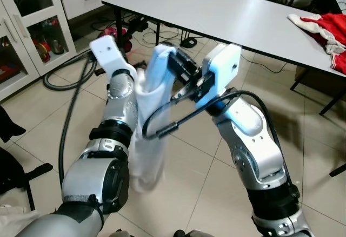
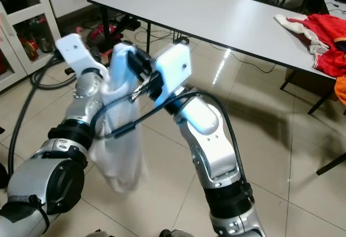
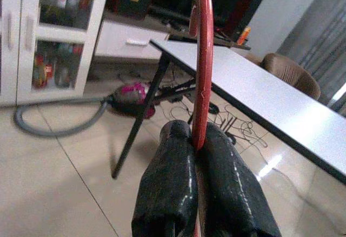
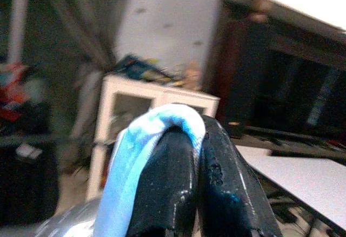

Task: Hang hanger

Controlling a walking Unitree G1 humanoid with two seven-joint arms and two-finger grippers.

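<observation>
**Both arms up, hanger and garment gripped mid-frame**

Starting at the upper left of the head views: a white glass-door cabinet [image 1: 24,26], shelves full of small items, and a grey hose [image 1: 73,72] curling over the tiled floor [image 1: 189,156] below it. No label or writing there can be read.

Moving in, the left gripper [image 3: 195,145] is raised at centre-left, and its wrist view tells the story: the jaws are pressed shut on the stem of the red hanger [image 3: 201,59], whose hook rises straight out of the jaws and curls over at the top of that frame. So the hanger's long axis runs in line with the jaws, hook end leading away from the wrist.

Just right of that, at frame centre, a pale blue-white garment [image 1: 148,140] droops from between the two arms toward the floor. The right gripper [image 4: 197,134] comes in from the right; its jaws are closed, and a fold of that light blue cloth is draped over them, apparently pinched.

Further right, the long white desk [image 1: 227,15] crosses the upper frame, with red clothing [image 1: 327,34] heaped at its far right end.

The call: the left arm owns the hook, so it is the one to carry it to a rail. A horizontal bar is visible at the left of the right wrist view, but the hanging spot has yet to be confirmed.
</observation>
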